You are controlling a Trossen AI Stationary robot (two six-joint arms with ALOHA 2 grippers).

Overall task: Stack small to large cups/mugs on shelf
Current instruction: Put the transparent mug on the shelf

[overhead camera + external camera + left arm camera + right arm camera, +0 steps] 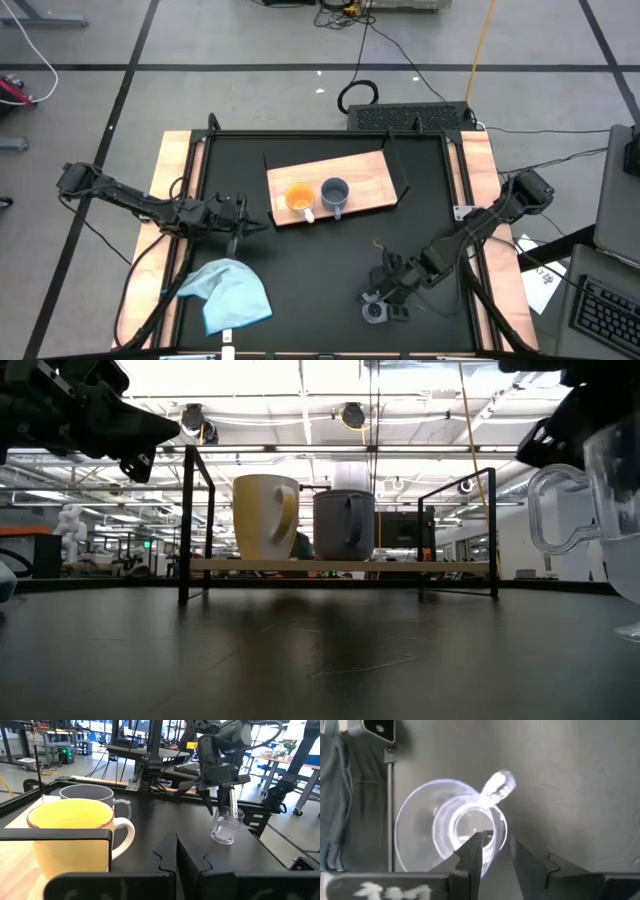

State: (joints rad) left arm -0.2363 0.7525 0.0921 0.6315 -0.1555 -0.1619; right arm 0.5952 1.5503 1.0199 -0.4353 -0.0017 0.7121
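The orange cup with a white handle [299,197] and the grey-blue cup [335,192] stand side by side on their bases on the light-brown shelf board [365,175], which is raised on a black frame [187,525]. The clear cup [452,830] stands near the table's front right, also visible in the left wrist view [225,827]. My right gripper [380,298] reaches down into it and is open, not yet shut on it. My left gripper [250,225] hovers shut and empty just left of the shelf. My right gripper straddles the clear cup's wall at the rim [499,840], on the side next to the handle [497,785]. One finger [470,852] is inside the cup and one [525,857] outside. The fingers come from above, pointing down. The cup is upright, its base [630,630] at the tabletop.
A light blue cloth [228,293] lies crumpled at the table's front left. Wooden side rails [170,165] run along both sides of the black tabletop. The shelf's black end frames [455,525] rise above the board. Bare board lies right of the grey-blue cup.
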